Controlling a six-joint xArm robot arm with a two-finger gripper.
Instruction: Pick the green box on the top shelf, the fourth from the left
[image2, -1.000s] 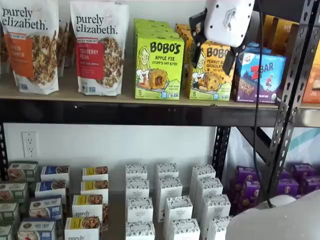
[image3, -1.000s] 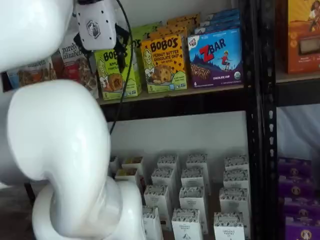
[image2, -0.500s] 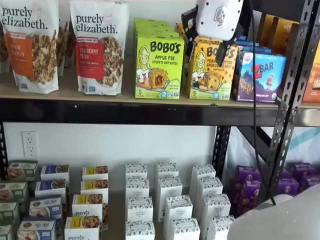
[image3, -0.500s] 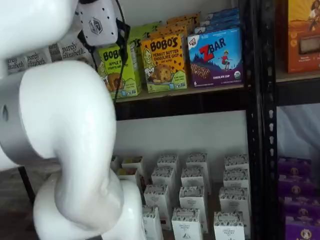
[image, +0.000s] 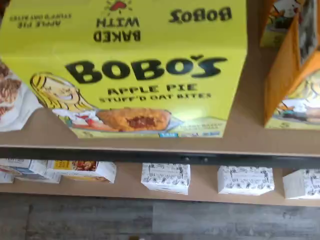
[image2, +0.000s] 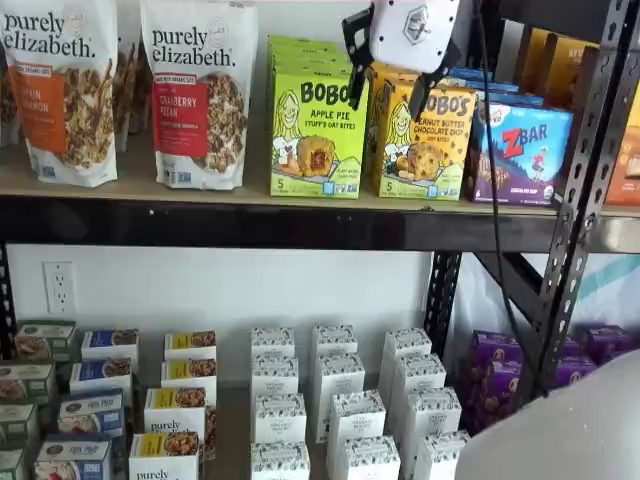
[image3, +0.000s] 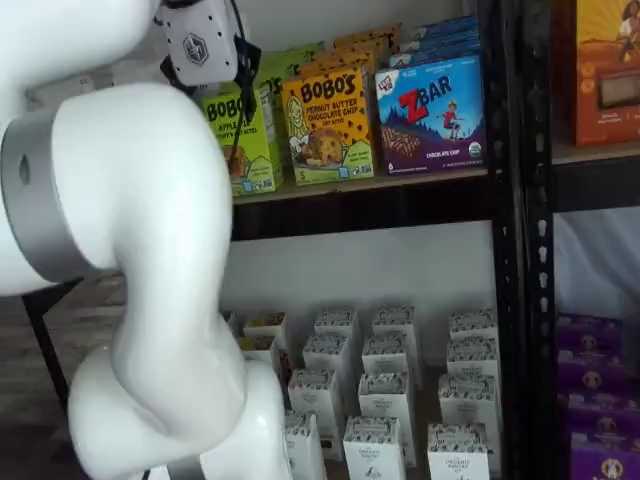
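The green box (image2: 315, 135) stands upright at the front of a row on the top shelf (image2: 200, 225), between a granola bag and a yellow-orange Bobo's box. It shows in both shelf views (image3: 240, 140) and fills the wrist view (image: 135, 70), with the shelf's board (image: 250, 135) under it. My gripper (image2: 388, 92) hangs in front of the shelf at the green box's upper right corner, over the gap to the yellow-orange box. Its two black fingers stand apart with a plain gap and hold nothing. It is open and does not touch the box.
The yellow-orange Bobo's box (image2: 425, 140) and a blue Zbar box (image2: 520, 150) stand right of the green box, granola bags (image2: 200, 90) left. Black uprights (image2: 580, 200) stand at the right. White boxes (image2: 335, 400) fill the lower shelf. My white arm (image3: 120, 250) hides the shelf's left part.
My gripper has moved left, from in front of the yellow-orange box to the green box's right edge. The boxes have not moved.
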